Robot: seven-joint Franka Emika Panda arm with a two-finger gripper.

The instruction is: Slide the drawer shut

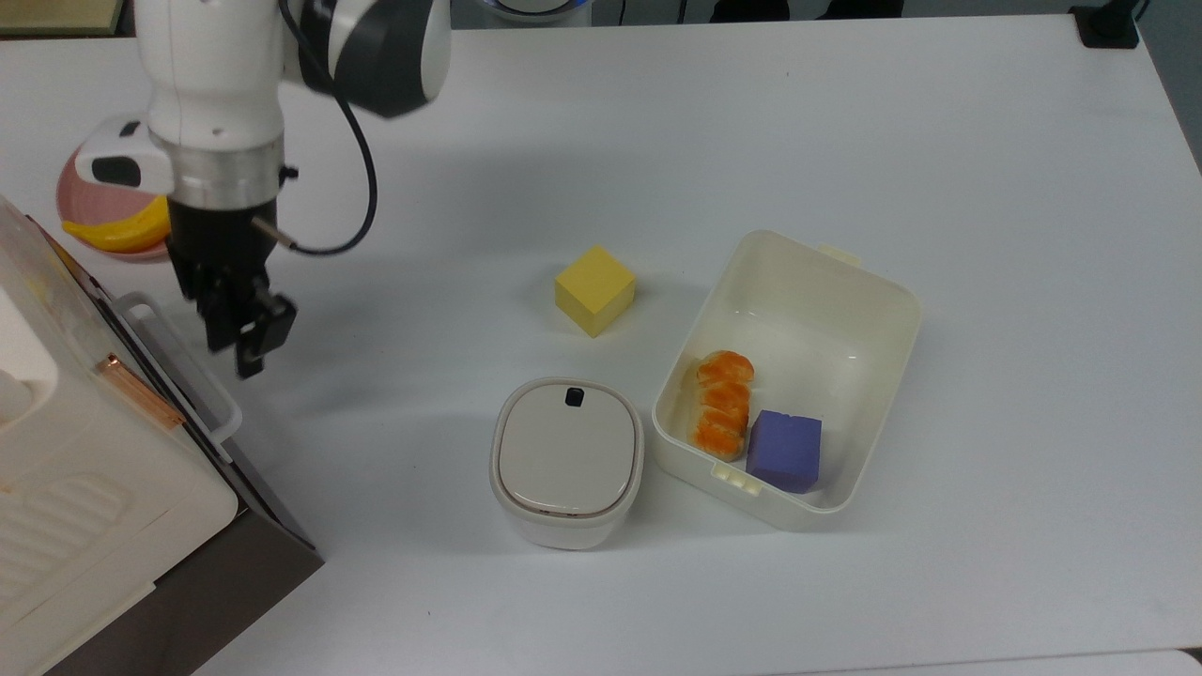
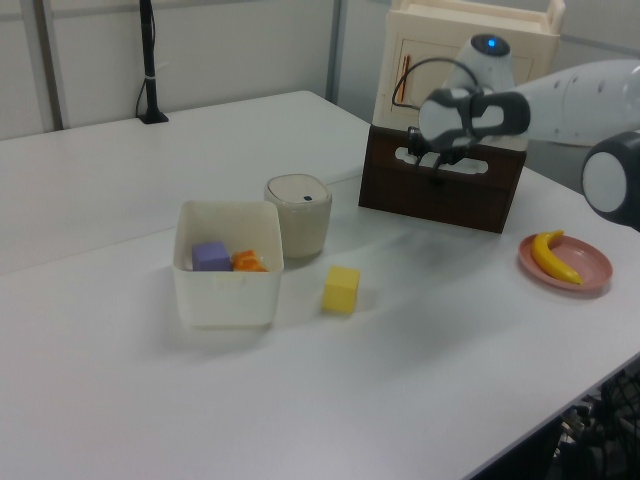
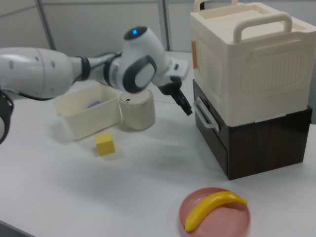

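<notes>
Dark brown wood fronts the drawer [image 3: 211,132], pushed in flush under the cream cabinet [image 3: 249,59] at the top view's 8 o'clock edge of the white surface [image 1: 751,122], its white loop handle [image 1: 183,361] facing the gripper [image 1: 252,340]. The gripper hovers just off the handle, at about 2 o'clock from it in the top view, apart from it; its fingers are partly open, holding nothing. At 12 o'clock from the handle in the top view, a banana [image 3: 213,208] lies on a pink plate [image 3: 197,224].
</notes>
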